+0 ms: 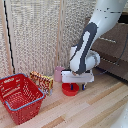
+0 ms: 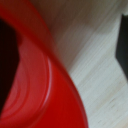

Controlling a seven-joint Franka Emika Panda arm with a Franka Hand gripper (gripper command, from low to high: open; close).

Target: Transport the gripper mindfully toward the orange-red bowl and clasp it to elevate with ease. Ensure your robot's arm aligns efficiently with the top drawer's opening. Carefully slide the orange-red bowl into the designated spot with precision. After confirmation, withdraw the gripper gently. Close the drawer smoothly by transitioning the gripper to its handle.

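— Nearest the wrist camera, what is seen?
— Glossy orange-red bowl point(image 2: 47, 85) wall is seen, smooth and curved, blurred by closeness, with a dark finger in its hollow to one side. Pale wood-grain planks of the desk point(image 2: 95, 55) are shown beyond it, and the other dark finger point(image 2: 123, 42) is cut off at the picture's edge.

— And from the exterior view, near to far?
— A red wire-mesh basket point(image 1: 19, 97) with a blue rim is seen in front, on the exterior view's left. Further back, the bowl is found on the planks, directly under the white boxy hand point(image 1: 74, 88), whose fingers are lowered to its rim. The rim is not yet clamped. A striped orange object point(image 1: 42, 80) and a pale pink cup point(image 1: 59, 73) are set behind. The bulky white arm point(image 1: 90, 42) is bent above. A grey-brown drawer point(image 1: 115, 47) is placed at the exterior view's right, before woven cream panels point(image 1: 35, 35).
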